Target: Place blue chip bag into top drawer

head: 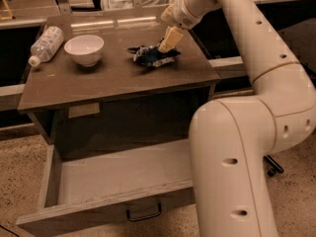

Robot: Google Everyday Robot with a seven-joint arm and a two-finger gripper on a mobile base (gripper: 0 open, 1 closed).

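The gripper (167,42) sits on the 1 o'clock edge of the blue chip bag (150,57); whether it is apart or together I cannot tell. The bag lies on the table (113,85), at 3 o'clock from the white bowl (84,49). The top drawer (118,174) stands pulled open at 6 o'clock.

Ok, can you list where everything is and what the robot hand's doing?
gripper: down at the bag, near its right side
crumpled dark blue foil chip bag: lying on the brown wooden table
wide grey-brown wooden top drawer: pulled open, bag not inside
round white bowl: left of bag
clear plastic bottle: on its side, far left
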